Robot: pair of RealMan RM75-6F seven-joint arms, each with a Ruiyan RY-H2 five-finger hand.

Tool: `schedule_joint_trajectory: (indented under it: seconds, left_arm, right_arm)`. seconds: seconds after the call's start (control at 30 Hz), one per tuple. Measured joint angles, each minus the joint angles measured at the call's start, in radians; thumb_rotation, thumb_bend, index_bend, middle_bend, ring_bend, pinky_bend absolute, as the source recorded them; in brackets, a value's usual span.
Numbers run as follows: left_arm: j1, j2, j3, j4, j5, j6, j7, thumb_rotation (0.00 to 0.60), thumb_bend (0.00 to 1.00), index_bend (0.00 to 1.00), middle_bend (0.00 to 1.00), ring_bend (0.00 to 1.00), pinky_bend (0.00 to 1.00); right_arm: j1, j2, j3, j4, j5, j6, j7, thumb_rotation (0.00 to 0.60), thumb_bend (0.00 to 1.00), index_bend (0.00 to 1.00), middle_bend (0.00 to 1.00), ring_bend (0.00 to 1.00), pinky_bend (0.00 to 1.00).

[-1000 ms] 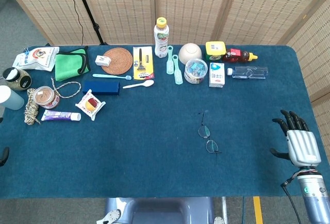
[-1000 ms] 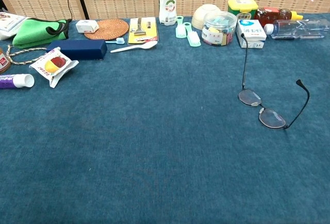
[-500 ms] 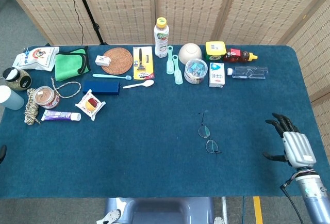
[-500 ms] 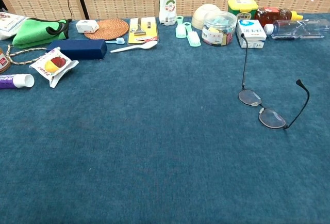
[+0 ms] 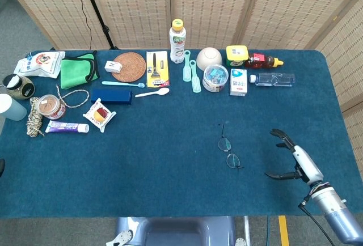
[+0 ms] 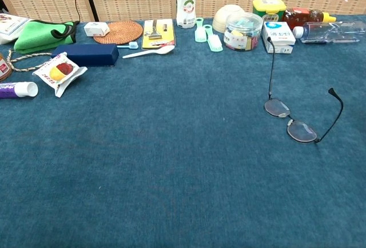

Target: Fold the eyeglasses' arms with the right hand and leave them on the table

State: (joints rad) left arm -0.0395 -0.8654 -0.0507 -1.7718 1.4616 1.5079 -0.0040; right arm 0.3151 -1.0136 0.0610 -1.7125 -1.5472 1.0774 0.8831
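Thin black-rimmed eyeglasses lie on the blue table, lenses down toward me, both arms unfolded and sticking up and back. My right hand hovers to their right in the head view, turned edge-on, fingers and thumb spread apart, holding nothing. A clear gap separates it from the glasses. The chest view does not show this hand. Only a fingertip of my left hand appears, at the left edge of the head view.
Along the far edge stand a drink bottle, a bowl, a clear tub, a white carton and a plastic bottle. A dark blue case, snack packet and rope lie at the left.
My right hand has moved left toward the eyeglasses and rotated from back-facing to edge-on. The eyeglasses have not moved.
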Motion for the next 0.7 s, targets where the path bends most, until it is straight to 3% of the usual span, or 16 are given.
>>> schedule_joint_trajectory:
  seconds: [0.47,0.7]
  left_arm:
    - [0.001,0.003,0.004,-0.006,-0.001,0.0,0.011,0.566,0.44,0.09,0.1,0.1,0.0]
    - [0.003,0.005,0.003,-0.003,-0.003,0.002,0.004,0.564,0.44,0.09,0.1,0.1,0.0]
  right_arm:
    - [0.098,-0.077,-0.043,0.056,-0.078,-0.062,0.304,0.6,0.0,0.06,0.0,0.0,0.1]
    - [0.13,-0.138,-0.055,0.078,-0.08,-0.071,0.352,0.6,0.0,0.05,0.0,0.0,0.09]
